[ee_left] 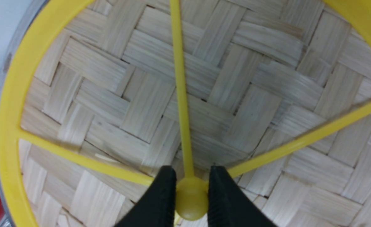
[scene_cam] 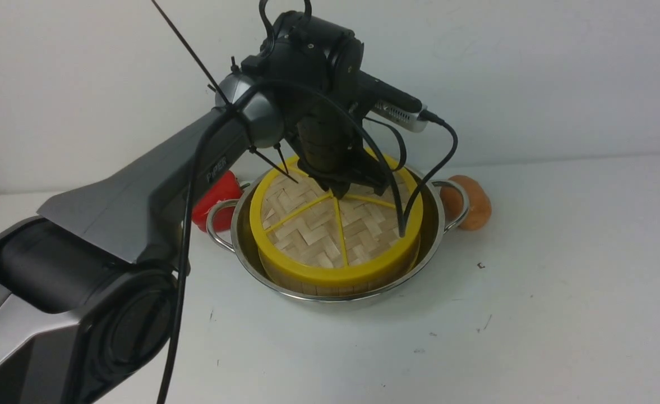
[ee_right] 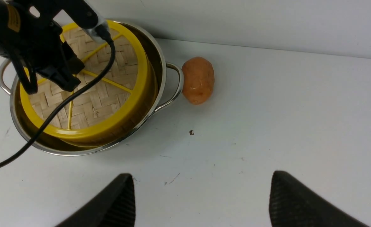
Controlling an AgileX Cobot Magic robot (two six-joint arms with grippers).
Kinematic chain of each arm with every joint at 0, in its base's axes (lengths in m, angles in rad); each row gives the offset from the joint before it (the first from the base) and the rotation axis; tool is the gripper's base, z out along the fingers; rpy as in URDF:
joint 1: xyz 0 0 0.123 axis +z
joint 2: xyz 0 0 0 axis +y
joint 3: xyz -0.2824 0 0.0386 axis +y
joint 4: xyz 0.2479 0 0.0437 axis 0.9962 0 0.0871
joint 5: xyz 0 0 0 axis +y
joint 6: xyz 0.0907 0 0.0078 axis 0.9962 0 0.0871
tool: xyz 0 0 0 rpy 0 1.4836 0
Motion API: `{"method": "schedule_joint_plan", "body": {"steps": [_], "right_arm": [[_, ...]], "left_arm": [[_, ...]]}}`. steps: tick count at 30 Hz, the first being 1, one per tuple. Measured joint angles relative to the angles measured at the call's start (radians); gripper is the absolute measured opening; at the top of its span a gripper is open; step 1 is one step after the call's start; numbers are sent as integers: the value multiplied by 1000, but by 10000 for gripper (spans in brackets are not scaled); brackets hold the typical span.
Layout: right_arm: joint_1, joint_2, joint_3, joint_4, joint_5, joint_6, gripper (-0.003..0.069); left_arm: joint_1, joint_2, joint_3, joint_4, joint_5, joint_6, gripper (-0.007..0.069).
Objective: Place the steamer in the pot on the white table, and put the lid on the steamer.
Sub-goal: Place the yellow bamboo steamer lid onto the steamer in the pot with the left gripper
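Over the pot (scene_cam: pixel 436 247) | left gripper (ee_left: pixel 192 198) clamped on lid's hub (ee_left: pixel 191 195), probably for centering | right gripper (ee_right: pixel 202 198) wide apart, likely unneeded

Here's the left arm (scene_cam: pixel 201 151), reaching forward and across, its wrist (scene_cam: pixel 321 95) bent right above the jaws, and the left gripper (ee_left: pixel 192 197) pointing down, fingertips drawn close together! Over on the right gripper (ee_right: pixel 202 179), the jaws stand wide, one dark finger (ee_right: pixel 117 198) at either side of the gap.
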Motion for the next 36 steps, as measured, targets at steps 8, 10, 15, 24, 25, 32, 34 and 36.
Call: {"method": "schedule_joint_plan", "body": {"steps": [8,10,15,24,25,32,34,36], "right_arm": [[0,0,0,0,0,0,541],[0,0,0,0,0,0,541],[0,0,0,0,0,0,541],[0,0,0,0,0,0,541],[0,0,0,0,0,0,541],[0,0,0,0,0,0,541],[0,0,0,0,0,0,541],[0,0,0,0,0,0,541]], "left_arm": [[0,-20,-7,-1,3,0,118],[0,-23,-9,0,3,0,118],[0,-24,-10,-1,3,0,118],[0,-24,-10,-9,3,1,118],[0,-24,-10,-10,3,1,118],[0,-15,-10,-11,-5,1,118],[0,-7,-10,-11,-8,1,118],[0,-2,-10,-10,-10,1,118]]}}
